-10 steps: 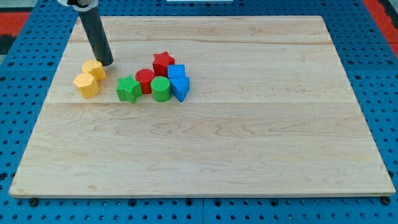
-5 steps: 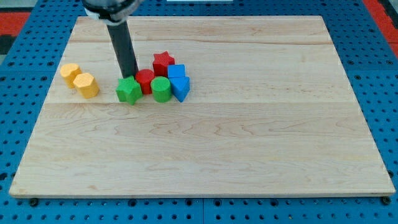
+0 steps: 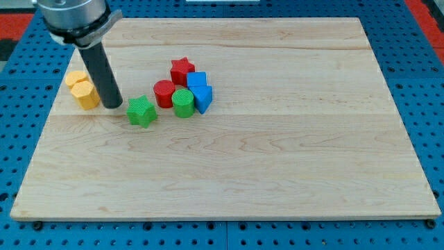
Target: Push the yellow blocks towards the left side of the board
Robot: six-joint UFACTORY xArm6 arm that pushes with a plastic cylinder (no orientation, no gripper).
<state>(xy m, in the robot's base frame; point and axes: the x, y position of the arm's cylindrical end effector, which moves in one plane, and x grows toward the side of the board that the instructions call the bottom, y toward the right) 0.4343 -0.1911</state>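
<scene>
Resting on the counter [image 3: 277,173], my tip [image 3: 114,105] sits just to the view's right of the two yellow blocks, near the board's left edge. This arm carries no claw: it ends in a plain dark rod, so nothing is clasped or let go, and the tip holds nothing.

The lower yellow block [image 3: 87,95] lies just beside the tip, close enough that I cannot tell whether they touch. The upper yellow block [image 3: 76,78] touches the lower one on its upper left.

The green star block [image 3: 141,111] lies near the tip on the view's right, apart from it. Further right, clustered together, are the red cylinder [image 3: 164,92], green cylinder [image 3: 183,102], red star block [image 3: 182,69], blue cube [image 3: 197,80] and blue triangular block [image 3: 202,98].
</scene>
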